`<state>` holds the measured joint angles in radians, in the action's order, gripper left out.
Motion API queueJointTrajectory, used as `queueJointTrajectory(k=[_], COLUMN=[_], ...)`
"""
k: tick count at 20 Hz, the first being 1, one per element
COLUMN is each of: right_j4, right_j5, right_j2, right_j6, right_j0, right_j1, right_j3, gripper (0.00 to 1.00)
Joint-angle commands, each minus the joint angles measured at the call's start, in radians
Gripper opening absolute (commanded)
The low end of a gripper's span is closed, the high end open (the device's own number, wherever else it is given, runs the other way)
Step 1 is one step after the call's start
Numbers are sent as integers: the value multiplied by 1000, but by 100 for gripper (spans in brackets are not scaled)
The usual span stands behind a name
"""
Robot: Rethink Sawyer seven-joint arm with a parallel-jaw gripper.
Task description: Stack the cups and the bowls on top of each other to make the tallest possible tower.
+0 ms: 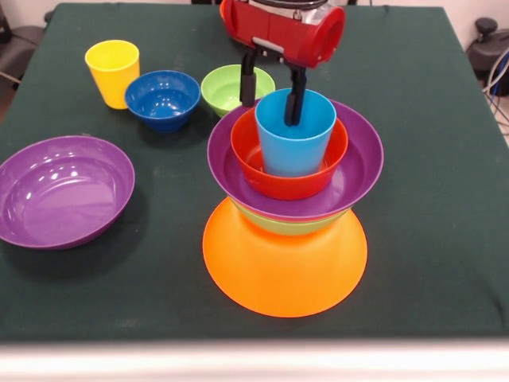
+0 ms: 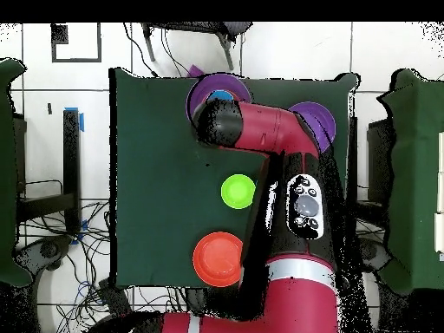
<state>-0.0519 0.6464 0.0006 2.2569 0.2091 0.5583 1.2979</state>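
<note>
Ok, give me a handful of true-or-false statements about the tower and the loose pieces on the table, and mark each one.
1. The light blue cup stands upright inside the red-orange bowl. True.
2. The orange bowl at the base sits right way up. False: it is upturned, rim on the table.
3. The gripper has one of its fingers inside the light blue cup and the other outside its rim. True.
4. The yellow cup is part of the tower. False: it stands alone on the table beside the dark blue bowl.
5. The loose purple bowl holds another bowl. False: it is empty.
</note>
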Motion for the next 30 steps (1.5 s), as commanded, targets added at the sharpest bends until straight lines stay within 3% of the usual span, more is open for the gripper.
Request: queueJointTrajectory(k=[1, 9, 18, 30], right_j4=[-5, 1, 3, -15], right_j5=[195, 228, 147, 47], right_j2=[87, 97, 119, 148], right_j6=[-76, -90, -149, -125], right_j0=[-1, 22, 107, 182], right_j1=[19, 72, 164, 224], right_j3=[15, 54, 223, 403], gripper=[100, 100, 100, 100])
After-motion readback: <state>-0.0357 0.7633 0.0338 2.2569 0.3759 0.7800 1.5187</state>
